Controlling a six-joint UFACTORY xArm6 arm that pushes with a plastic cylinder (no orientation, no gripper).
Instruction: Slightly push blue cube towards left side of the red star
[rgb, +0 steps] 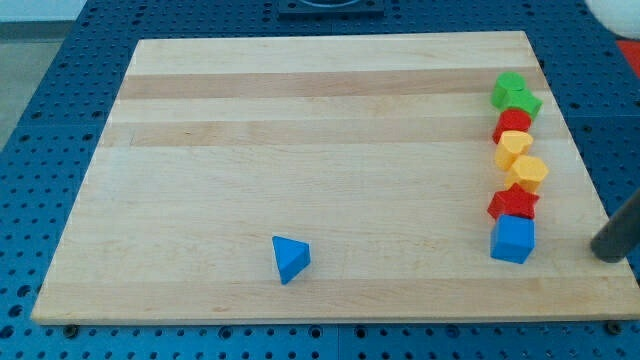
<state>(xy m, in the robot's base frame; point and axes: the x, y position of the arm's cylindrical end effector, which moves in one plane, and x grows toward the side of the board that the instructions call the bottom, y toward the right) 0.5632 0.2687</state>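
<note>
The blue cube (513, 239) sits near the board's right edge, low in the view. The red star (513, 203) lies just above it, touching it. My tip (606, 252) is the dark rod's lower end at the view's right edge, to the right of the blue cube and apart from it, a little lower than the cube's middle.
Above the red star runs a column of blocks: a yellow block (529, 172), a yellow heart-like block (513, 147), a red block (513, 124), and two green blocks (515, 93) at the top. A blue triangle (290, 258) lies at bottom centre. The wooden board (300, 150) rests on a blue pegboard.
</note>
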